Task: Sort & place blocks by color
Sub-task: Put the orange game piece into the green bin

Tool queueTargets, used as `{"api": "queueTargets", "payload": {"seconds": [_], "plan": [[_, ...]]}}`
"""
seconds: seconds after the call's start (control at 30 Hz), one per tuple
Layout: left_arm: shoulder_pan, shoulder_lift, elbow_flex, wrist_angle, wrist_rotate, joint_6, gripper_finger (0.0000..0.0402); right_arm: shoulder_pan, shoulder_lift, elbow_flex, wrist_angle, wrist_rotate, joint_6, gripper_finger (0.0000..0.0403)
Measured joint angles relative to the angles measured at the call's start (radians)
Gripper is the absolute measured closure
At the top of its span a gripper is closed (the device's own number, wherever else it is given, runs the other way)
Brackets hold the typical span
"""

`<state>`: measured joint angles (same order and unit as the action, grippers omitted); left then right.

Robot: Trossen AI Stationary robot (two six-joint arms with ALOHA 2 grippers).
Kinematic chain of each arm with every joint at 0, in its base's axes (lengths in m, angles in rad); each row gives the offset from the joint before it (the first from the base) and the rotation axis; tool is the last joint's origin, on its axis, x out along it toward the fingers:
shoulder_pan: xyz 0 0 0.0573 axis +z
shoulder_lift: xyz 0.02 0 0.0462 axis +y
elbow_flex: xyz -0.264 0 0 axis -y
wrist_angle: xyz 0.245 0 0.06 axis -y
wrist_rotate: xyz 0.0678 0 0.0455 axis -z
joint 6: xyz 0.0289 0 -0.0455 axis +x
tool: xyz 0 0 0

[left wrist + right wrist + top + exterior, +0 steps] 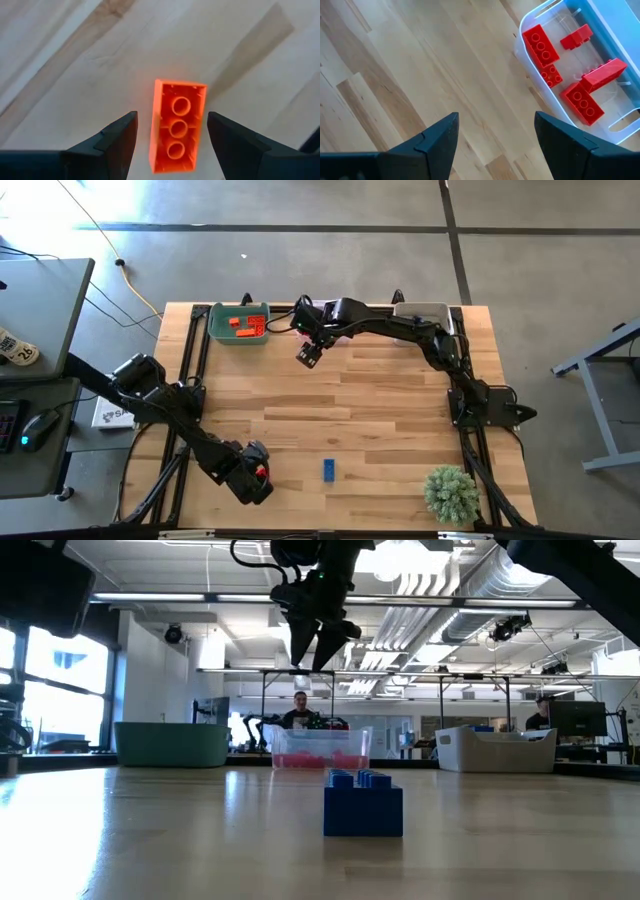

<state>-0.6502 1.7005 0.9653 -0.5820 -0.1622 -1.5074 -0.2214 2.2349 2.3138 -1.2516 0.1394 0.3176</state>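
Observation:
An orange oblong block (177,127) lies on the table with its hollow underside up, showing three round tubes. My left gripper (171,116) is open at the table's near left (256,470), one finger on either side of this block with a gap on both sides. A blue block (329,470) stands studs up on the near middle of the table (362,805). My right gripper (308,357) is open and empty, raised above the far middle of the table (315,640). Several red blocks (580,70) lie in a clear bin (620,30).
Along the far edge stand a green bin (170,745), the clear bin (320,748) and a grey bin (495,750). A small green plant (450,492) sits at the near right corner. Bare wood (380,410) lies across the table's middle. People show in the room beyond.

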Motion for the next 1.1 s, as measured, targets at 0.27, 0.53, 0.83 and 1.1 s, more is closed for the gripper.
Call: {"api": "queueTargets", "payload": {"seconds": [0.27,0.53,0.83,1.1], "plan": [[-0.001,0.056,0.000,0.035,0.034,0.015,0.0172,0.000,0.000,0.000,0.000,0.003,0.000,0.0155],[0.003,0.083,0.003,0.005,0.061,0.071,0.0232,0.000,0.000,0.000,-0.005,0.003,0.000,0.0155],[0.050,0.064,0.002,0.002,0.083,0.186,0.0290,0.000,0.000,0.000,-0.007,0.003,-0.019,0.0155],[0.130,-0.036,-0.003,-0.091,-0.015,0.252,0.0290,-0.012,0.000,0.000,-0.007,0.003,-0.130,0.0155]]}}
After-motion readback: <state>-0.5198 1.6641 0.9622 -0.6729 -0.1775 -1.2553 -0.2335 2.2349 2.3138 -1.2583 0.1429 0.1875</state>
